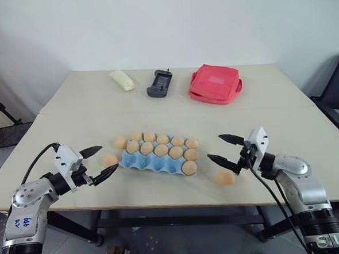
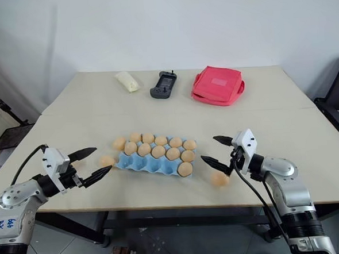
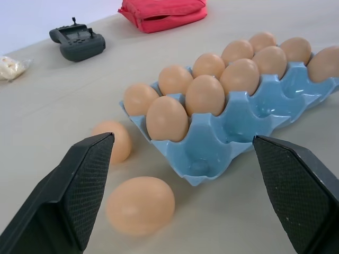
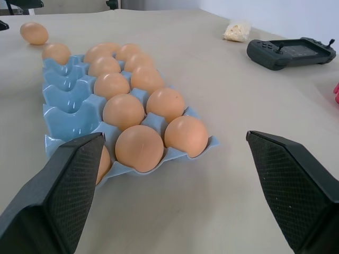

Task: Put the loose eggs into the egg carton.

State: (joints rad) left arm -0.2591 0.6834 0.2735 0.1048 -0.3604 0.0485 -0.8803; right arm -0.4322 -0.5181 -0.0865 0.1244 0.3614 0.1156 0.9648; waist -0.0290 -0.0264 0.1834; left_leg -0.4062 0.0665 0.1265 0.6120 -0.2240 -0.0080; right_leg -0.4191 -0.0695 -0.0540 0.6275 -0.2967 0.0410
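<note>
- The left gripper point(image 1: 108, 157) is hovering low over the near left of the pale matte table point(image 1: 285, 131). Its two black, wedge-shaped fingers are spread wide and are holding nothing.
- Two of the loose eggs are lying to the left of the carton. One egg point(image 1: 109, 160) is sitting right between the spread left fingers. The other egg point(image 1: 121, 142) is resting on the table just beside the carton's far left corner.
- Both are smooth, tan-orange ovals with a dull sheen, so I judge they will roll easily if nudged.
- The egg carton point(image 1: 154, 162), a light blue moulded tray of rounded cups with peaked dividers, is lying flat and lidless at the near centre of the table.
- Its far and middle rows are showing five eggs each. The near row is carrying a single egg point(image 1: 189, 168) at its right end, leaving four cups empty.
- A third loose egg point(image 1: 224, 178) is lying near the table's front edge, right of the carton and apart from it.
- The right gripper point(image 1: 214, 147) is hanging just above and beside that egg, its fingers wide apart and empty.
- By my reading the job is well along: eleven eggs are seated and three are waiting, with no pick under way yet.
- Along the far side a cream crinkled packet point(image 1: 122, 80), a black handheld controller point(image 1: 160, 84) and a soft red pouch point(image 1: 215, 84) are sitting clear of the work.
</note>
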